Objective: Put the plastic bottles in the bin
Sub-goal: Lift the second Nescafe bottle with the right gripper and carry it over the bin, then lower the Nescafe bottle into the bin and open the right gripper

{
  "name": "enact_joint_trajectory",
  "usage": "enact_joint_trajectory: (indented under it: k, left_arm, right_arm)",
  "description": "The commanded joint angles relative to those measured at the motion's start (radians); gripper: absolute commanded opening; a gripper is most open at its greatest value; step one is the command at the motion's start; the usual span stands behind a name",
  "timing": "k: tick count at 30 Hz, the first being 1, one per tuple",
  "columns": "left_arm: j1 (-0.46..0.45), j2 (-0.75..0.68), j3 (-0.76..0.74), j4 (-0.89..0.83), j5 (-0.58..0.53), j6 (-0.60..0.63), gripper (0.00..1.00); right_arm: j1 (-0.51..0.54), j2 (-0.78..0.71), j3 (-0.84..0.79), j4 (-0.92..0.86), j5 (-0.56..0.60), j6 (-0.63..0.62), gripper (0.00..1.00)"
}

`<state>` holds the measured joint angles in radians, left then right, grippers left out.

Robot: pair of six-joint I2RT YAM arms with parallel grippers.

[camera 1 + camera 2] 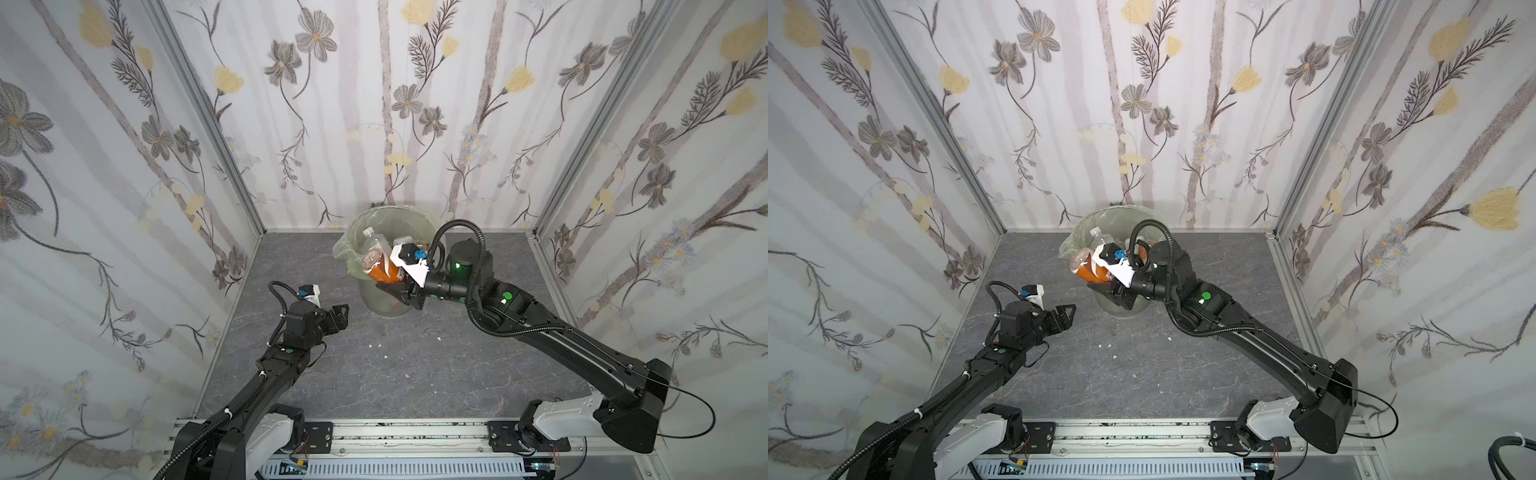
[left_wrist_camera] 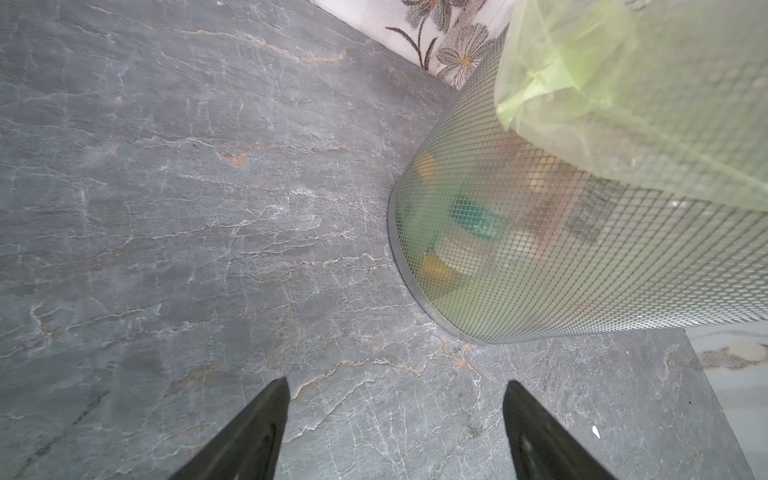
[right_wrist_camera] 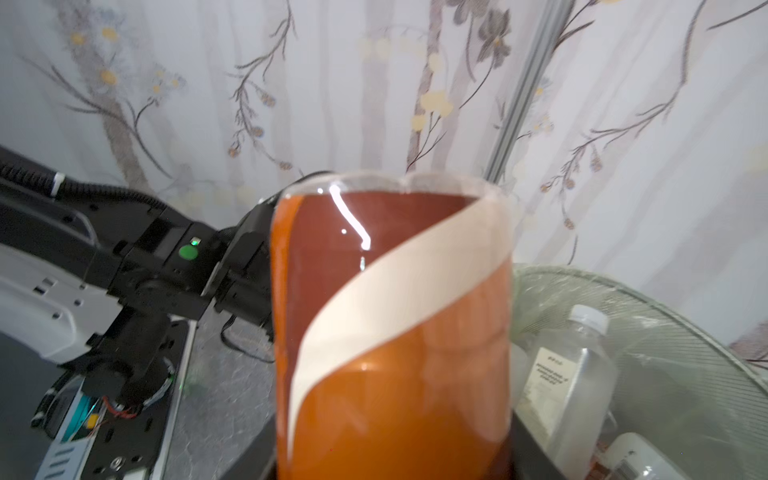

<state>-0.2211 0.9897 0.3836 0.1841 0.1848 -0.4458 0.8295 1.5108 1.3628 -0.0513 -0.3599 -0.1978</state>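
The right gripper is pinching the brown-and-white labelled bottle and holding it tilted over the near rim of the bin. It is holding it just above the clear bottle, which is standing inside the bin among other bottles. The left gripper is hanging beside the bin, on the bin's left and a little apart from its mesh wall, with its jaws standing spread and nothing between them.
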Motion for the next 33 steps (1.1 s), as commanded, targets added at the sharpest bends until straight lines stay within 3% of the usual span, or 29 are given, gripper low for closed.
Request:
enact_joint_trajectory:
  k: [1,8,18,33]
  left_arm:
    - [0.003,-0.025,-0.008,-0.002,-0.011,-0.009,0.86]
    - [0.014,-0.039,-0.001,-0.018,-0.01,-0.02,0.92]
    - [0.023,-0.055,0.024,-0.036,0.028,-0.022,0.99]
    - [0.035,-0.08,0.054,-0.071,0.025,-0.018,1.0]
  right_arm:
    - [-0.063,-0.002,0.025,0.149,0.001,0.087,0.49]
    - [-0.134,0.065,0.115,0.213,0.118,0.143,0.5]
    - [-0.189,0.242,0.195,0.269,0.138,0.196,0.51]
    - [-0.206,0.394,0.223,0.208,0.199,0.248,0.57]
